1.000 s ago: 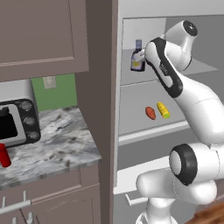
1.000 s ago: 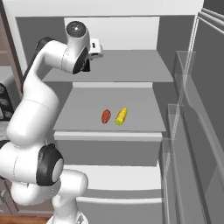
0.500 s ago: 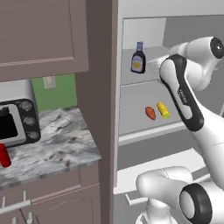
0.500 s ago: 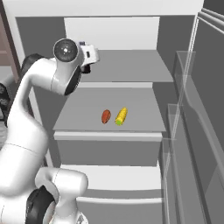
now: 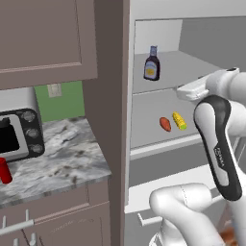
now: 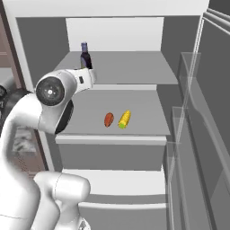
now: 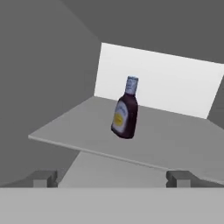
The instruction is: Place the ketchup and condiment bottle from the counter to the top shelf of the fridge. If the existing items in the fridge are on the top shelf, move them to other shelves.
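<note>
1. Condiment bottle (image 5: 152,63) stands on the fridge's top shelf (image 6: 134,72), left of centre, about midway front to back. That half looks done.
2. Ketchup (image 5: 4,170) is on the counter (image 5: 57,158), by the microwave (image 5: 17,134), yet to be fetched.
3. Orange-red piece (image 6: 108,119) and corn (image 6: 125,118) lie side by side on the shelf below; no shifting needed.
4. Both bottles upright, long axis vertical, caps up.
5. Gripper (image 7: 112,179): fingers spread wide, nothing held, outside the shelf edge.
</note>
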